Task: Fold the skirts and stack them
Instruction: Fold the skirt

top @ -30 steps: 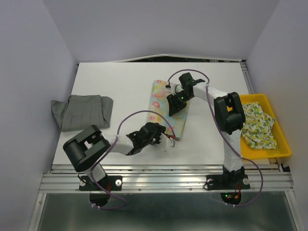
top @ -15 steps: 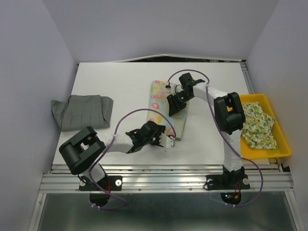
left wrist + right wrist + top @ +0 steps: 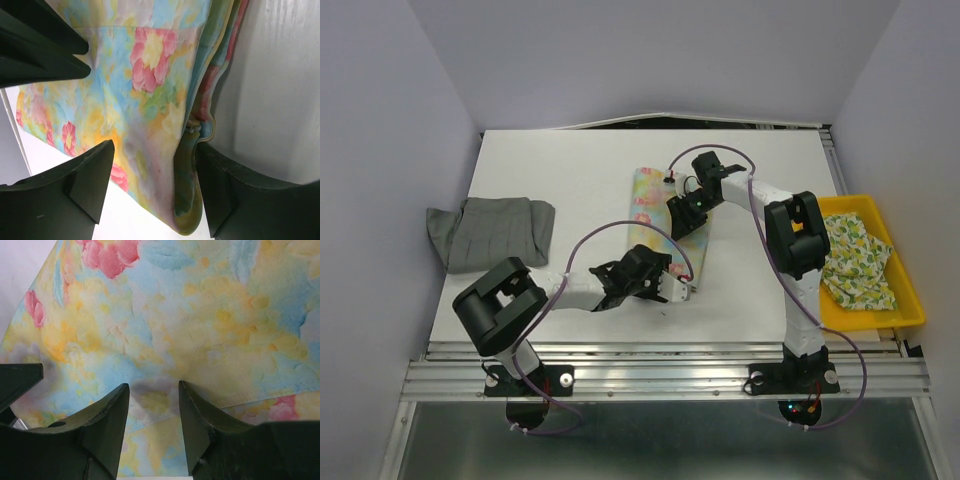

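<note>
The pastel floral skirt (image 3: 658, 212) lies folded in a long strip at the table's middle. My left gripper (image 3: 675, 289) is at its near corner. In the left wrist view it (image 3: 155, 155) stands open, with the skirt's folded edge (image 3: 192, 150) between the fingers and against the right finger (image 3: 225, 190). My right gripper (image 3: 685, 218) is down on the strip's far half. It (image 3: 153, 387) is open, both tips pressing on the floral skirt (image 3: 200, 315). The grey skirt (image 3: 490, 232) lies folded flat at the left. The pale green-yellow print skirt (image 3: 855, 262) sits in the tray.
A yellow plastic tray (image 3: 910, 300) stands at the table's right edge. The right arm's upper link (image 3: 790, 235) rises between the tray and the floral skirt. White walls close in the table at the left, back and right.
The left arm's elbow has shifted while its wrist stayed at the floral skirt's near corner, now slightly further right. The right arm and the skirts have not moved.
</note>
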